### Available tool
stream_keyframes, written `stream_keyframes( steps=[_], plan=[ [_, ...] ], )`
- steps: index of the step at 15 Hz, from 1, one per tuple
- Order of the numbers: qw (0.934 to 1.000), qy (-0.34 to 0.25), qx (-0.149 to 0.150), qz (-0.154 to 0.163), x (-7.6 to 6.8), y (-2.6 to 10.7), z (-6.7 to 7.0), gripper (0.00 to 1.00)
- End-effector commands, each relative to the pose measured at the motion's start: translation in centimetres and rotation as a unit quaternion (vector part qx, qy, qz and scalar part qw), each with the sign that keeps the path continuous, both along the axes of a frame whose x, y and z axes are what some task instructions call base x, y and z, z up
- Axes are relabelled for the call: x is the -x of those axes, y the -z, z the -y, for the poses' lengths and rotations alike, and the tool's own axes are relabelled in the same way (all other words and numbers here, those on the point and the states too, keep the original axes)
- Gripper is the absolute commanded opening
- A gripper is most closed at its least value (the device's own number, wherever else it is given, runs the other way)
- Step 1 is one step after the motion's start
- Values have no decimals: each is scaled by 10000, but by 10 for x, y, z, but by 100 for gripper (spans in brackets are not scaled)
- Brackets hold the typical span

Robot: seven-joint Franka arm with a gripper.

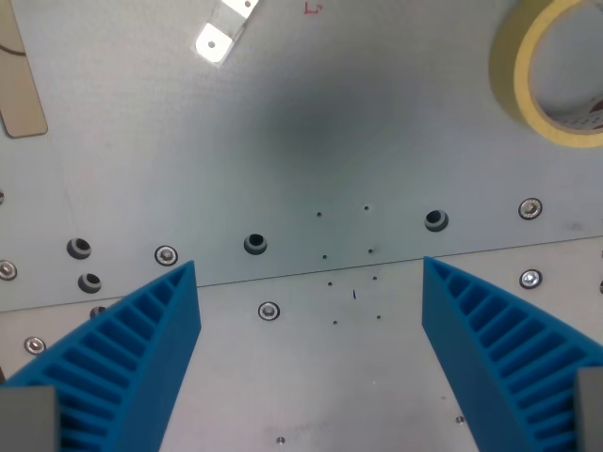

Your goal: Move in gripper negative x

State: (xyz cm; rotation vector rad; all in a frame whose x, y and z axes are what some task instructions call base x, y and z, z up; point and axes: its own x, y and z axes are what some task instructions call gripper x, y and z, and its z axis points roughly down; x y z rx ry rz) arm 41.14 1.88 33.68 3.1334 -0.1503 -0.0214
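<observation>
My gripper (311, 273) is open and empty, its two blue ribbed fingers (141, 348) spread wide at the bottom of the wrist view, one at each side. Between them lies bare grey metal table plate (311, 141) with screws and holes. Nothing sits between the fingers.
A roll of yellow tape (546, 71) lies at the top of the wrist view's right. A small metal bracket (224, 30) lies at the top centre-left. A beige flat strip (21, 94) lies at the wrist view's left edge. A seam between plates (311, 275) runs across.
</observation>
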Motion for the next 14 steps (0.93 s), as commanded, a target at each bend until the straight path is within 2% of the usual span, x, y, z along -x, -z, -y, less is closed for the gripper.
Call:
stream_keyframes(
  steps=[1, 14],
  plan=[
    [10000, 0, 1, 36, 5, -3, 0, 100],
    [10000, 0, 1, 36, 70, -4, -7, 100]
  ],
)
